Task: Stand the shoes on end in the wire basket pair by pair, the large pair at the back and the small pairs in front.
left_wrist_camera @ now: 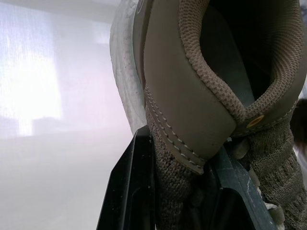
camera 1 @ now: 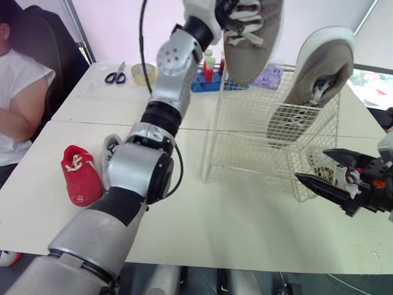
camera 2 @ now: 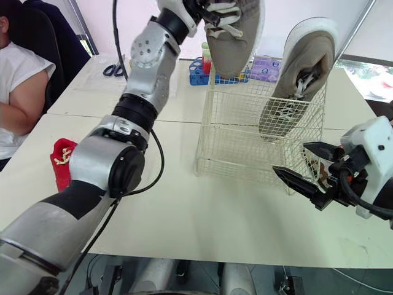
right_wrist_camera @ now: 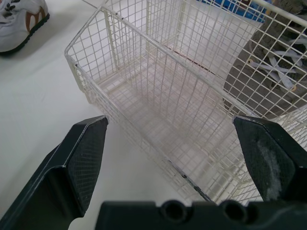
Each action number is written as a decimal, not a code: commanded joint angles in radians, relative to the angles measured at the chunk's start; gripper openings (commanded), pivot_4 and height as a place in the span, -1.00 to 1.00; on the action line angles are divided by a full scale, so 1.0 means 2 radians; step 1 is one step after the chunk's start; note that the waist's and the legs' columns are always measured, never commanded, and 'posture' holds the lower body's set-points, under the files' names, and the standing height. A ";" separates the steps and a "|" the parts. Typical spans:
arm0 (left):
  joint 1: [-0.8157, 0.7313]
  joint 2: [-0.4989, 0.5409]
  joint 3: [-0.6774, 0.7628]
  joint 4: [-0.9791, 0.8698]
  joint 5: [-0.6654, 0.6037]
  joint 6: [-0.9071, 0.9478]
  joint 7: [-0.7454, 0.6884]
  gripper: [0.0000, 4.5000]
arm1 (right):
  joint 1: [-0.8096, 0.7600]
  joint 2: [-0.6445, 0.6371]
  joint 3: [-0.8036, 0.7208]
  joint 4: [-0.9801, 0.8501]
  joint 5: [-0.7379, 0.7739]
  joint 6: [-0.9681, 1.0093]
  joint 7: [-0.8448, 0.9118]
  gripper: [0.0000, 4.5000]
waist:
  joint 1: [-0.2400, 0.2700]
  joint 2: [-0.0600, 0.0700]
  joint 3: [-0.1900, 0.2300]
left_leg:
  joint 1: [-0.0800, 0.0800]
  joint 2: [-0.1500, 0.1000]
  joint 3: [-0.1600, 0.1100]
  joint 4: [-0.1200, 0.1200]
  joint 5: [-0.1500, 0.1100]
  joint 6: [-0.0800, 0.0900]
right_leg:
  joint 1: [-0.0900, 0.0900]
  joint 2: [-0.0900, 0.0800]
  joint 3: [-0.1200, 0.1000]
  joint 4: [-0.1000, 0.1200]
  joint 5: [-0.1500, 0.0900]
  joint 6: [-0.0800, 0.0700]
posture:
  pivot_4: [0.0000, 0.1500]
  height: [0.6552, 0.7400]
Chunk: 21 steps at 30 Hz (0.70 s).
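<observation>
My left hand (camera 1: 218,13) is gripping the large shoe (camera 1: 252,43) by its side, toe pointing down over the wire basket (camera 1: 245,144); right hand (camera 1: 312,165) is hanging open.

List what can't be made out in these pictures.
Top edge of both eye views cuts off the held grey shoe.
The left arm hides most of the small white shoe, left eye view.
Too small to identify: the bottles behind the wire basket.

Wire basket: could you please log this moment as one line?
left gripper shut on taupe sneaker above wire basket | other sneaker on end inside | right gripper open
</observation>
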 commanded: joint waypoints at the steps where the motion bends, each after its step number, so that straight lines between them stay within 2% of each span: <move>1: 0.005 -0.017 -0.024 -0.003 0.032 -0.037 0.020 -0.78 | 0.018 -0.005 -0.020 -0.006 0.017 -0.036 -0.016 1.00 | 0.000 0.000 0.000 | 0.000 0.000 0.000 0.000 0.000 0.000 | 0.000 0.000 0.000 0.000 0.000 0.000 | 1.00 1.00; 8: 0.050 -0.032 -0.053 0.011 0.076 -0.054 0.063 -0.78 | 0.043 -0.021 -0.008 0.000 0.023 -0.082 -0.030 1.00 | -0.001 0.000 0.000 | 0.000 0.000 0.001 0.000 0.000 0.001 | 0.000 0.000 0.000 -0.001 0.000 0.000 | 1.00 1.00; 14: 0.088 -0.037 -0.042 -0.019 0.053 -0.022 0.048 -0.78 | 0.050 -0.028 0.026 0.011 0.000 -0.109 -0.023 1.00 | -0.002 0.001 -0.001 | 0.001 0.000 0.001 0.001 0.000 0.001 | 0.002 0.000 0.001 -0.001 0.000 0.000 | 1.00 1.00; 16: 0.104 -0.038 -0.042 -0.047 0.046 -0.008 0.042 -0.33 | 0.050 -0.030 0.037 0.014 -0.008 -0.117 -0.019 1.00 | -0.002 0.001 -0.001 | 0.001 0.000 0.002 0.001 0.000 0.001 | 0.002 0.000 0.001 -0.001 0.000 0.000 | 1.00 1.00; 17: 0.116 -0.039 -0.045 -0.066 0.044 0.001 0.038 -0.17 | 0.049 -0.030 0.041 0.016 -0.011 -0.122 -0.017 1.00 | -0.002 0.002 -0.001 | 0.001 0.000 0.002 0.001 0.000 0.001 | 0.002 0.000 0.001 -0.001 0.001 0.000 | 1.00 1.00; 21: 0.181 -0.048 -0.065 -0.172 0.040 0.051 0.023 0.73 | 0.043 -0.032 0.062 0.026 -0.027 -0.137 -0.008 1.00 | -0.002 0.002 -0.002 | 0.002 0.000 0.002 0.001 0.000 0.001 | 0.002 0.000 0.002 -0.001 0.001 0.000 | 1.00 1.00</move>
